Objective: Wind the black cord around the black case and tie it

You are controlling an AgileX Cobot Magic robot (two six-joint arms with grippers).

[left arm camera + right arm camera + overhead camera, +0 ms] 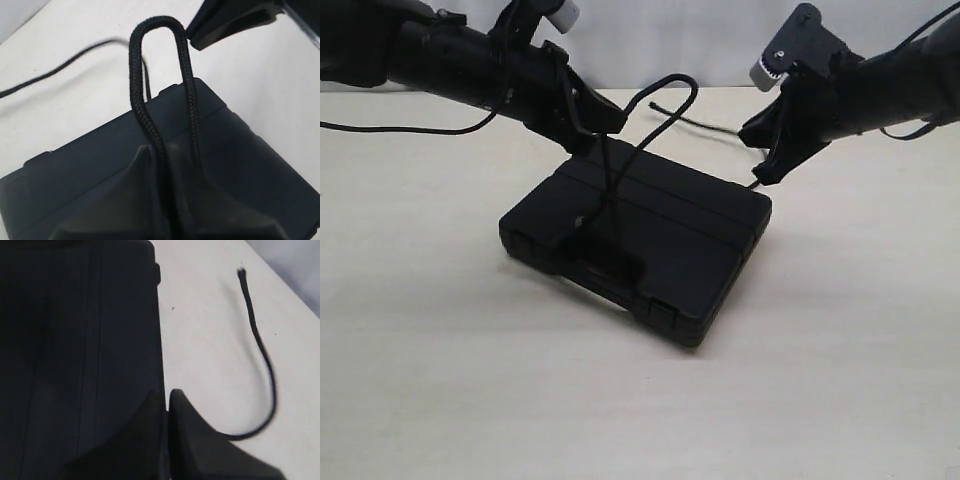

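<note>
Black cord point(136, 95) stands in a loop over case point(660, 230), which lies flat mid-tabletop point(470, 380) | left pincer point(160, 150) clamped on 1 of the loop's 2 strands, likely keeping slack for the knot | right pincer point(167, 397) closed at case's far right corner, cord tail beside it, not held | 2 arms reach in from the sides, angled down

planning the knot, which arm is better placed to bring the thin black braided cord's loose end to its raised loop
Probably right: right gripper is free to pinch the black cord beside its loose end; left gripper holds the loop.
</note>
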